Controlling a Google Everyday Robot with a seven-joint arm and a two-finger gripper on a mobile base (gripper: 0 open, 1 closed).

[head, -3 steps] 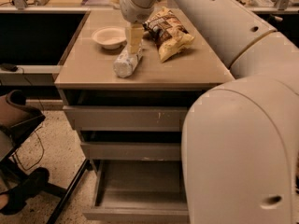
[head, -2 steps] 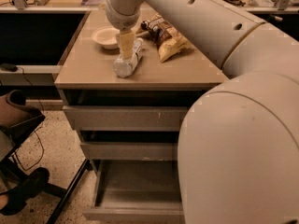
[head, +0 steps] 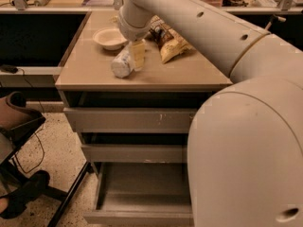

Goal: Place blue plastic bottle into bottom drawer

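Note:
The blue plastic bottle (head: 121, 65) lies on its side on the cabinet top, near the front edge, its end facing me. My gripper (head: 134, 58) hangs from the arm at a slant onto the bottle's right side and touches it. The bottom drawer (head: 142, 215) is pulled out below, and its inside shows nothing in it. The two upper drawers stand slightly ajar.
A white bowl (head: 110, 38) sits just behind the bottle. A brown-and-yellow chip bag (head: 171, 45) lies to its right. My arm's large white body (head: 246, 141) fills the right side. An office chair (head: 19, 126) stands on the floor at the left.
The gripper has come lower and now sits against the bottle's right side. The bottle has shifted slightly to the left.

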